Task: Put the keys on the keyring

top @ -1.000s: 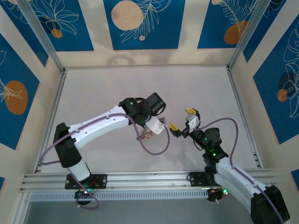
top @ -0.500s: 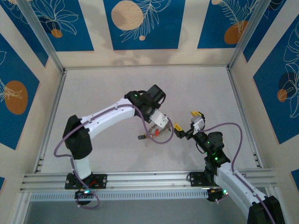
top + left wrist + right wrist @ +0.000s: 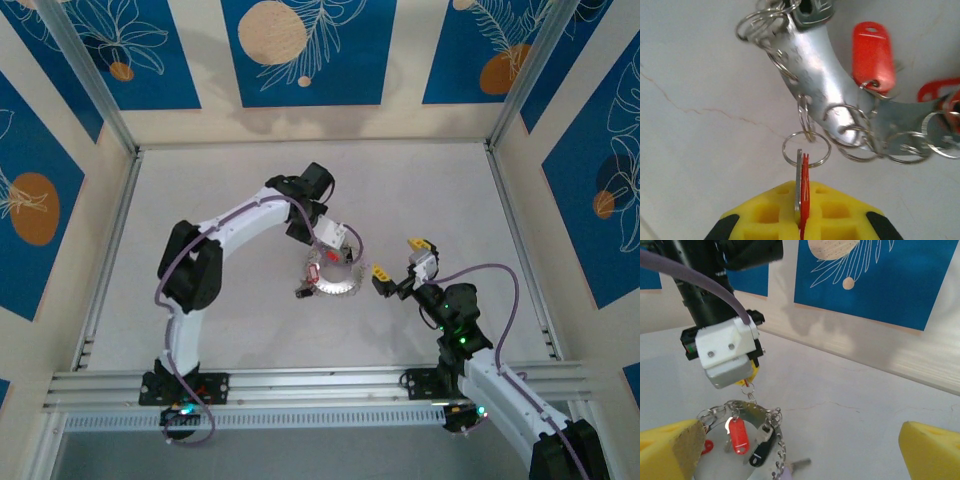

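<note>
At the middle of the tabletop (image 3: 220, 190) sits the keyring (image 3: 330, 280), a curved silvery band strung with small split rings. The left pincer (image 3: 338, 250) points down over the band's far edge. In the left wrist view its yellow fingers (image 3: 840, 212) are pressed together on a thin red-and-metal key (image 3: 802, 175) seen edge-on. A small split ring (image 3: 806, 148) sits at the tip of that key and links by a second ring to the band just beyond. A red key (image 3: 872, 52), a second red key (image 3: 940, 92) and a dark key (image 3: 812, 10) hang from other rings farther along the band. Whether the band's near edge is lifted off the surface cannot be told. The right pincer (image 3: 400, 258) hovers near the keyring's right side, apart from it. Its jaws are spread wide with nothing between them, and they face the ring.
</note>
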`<state>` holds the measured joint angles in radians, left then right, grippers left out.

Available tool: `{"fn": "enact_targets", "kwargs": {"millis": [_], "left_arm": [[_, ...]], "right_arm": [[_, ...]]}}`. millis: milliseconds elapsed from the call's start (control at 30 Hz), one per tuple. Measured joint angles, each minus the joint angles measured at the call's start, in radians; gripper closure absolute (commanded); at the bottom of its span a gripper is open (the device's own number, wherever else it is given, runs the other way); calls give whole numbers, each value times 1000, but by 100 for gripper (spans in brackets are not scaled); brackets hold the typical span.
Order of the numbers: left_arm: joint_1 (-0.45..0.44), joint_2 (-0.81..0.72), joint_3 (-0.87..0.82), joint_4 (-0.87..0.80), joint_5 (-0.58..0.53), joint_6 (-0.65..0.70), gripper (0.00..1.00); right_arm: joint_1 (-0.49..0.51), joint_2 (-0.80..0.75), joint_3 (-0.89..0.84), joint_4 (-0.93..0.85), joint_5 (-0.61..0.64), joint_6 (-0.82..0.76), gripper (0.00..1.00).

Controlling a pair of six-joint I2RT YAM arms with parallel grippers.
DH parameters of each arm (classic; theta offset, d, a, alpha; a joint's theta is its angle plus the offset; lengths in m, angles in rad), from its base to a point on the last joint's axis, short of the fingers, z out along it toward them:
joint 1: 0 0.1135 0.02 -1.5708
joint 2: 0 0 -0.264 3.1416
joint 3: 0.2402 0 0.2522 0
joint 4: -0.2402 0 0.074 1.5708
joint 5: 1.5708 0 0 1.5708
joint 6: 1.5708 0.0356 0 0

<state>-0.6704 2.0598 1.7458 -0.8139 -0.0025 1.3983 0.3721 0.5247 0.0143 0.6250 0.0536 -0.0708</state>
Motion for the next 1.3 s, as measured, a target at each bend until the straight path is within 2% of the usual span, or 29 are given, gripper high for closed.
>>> {"fn": "enact_targets", "kwargs": {"millis": [267,533,633,667,700,733,900,1000,1133,1300], "left_arm": [[77,98,8,23,10,0,100],[124,151,11,51,21,-7,86],[144,161,12,71,23,-26,72],[151,163,13,75,29,-38,65],[158,163,13,78,37,-53,38],[165,163,13,82,47,-73,1],[195,148,-4,147,74,-222,1],[208,83,-73,202,83,-360,1],[247,-98,-238,304,187,-601,1],[288,-384,-500,450,230,-773,1]], "right_arm": [[-2,11,0,18,-1,-1,1],[-2,16,-2,18,-6,-4,1],[-2,16,-2,18,-8,-4,1],[-2,16,-2,18,-7,-3,1],[-2,16,-2,18,-5,-3,1],[-2,14,-2,18,-3,-3,1],[-2,-2,-2,8,49,4,1],[-5,-5,-1,-32,99,11,1],[-35,12,-1,-77,171,29,1],[-90,63,-1,-88,221,72,1]]}}
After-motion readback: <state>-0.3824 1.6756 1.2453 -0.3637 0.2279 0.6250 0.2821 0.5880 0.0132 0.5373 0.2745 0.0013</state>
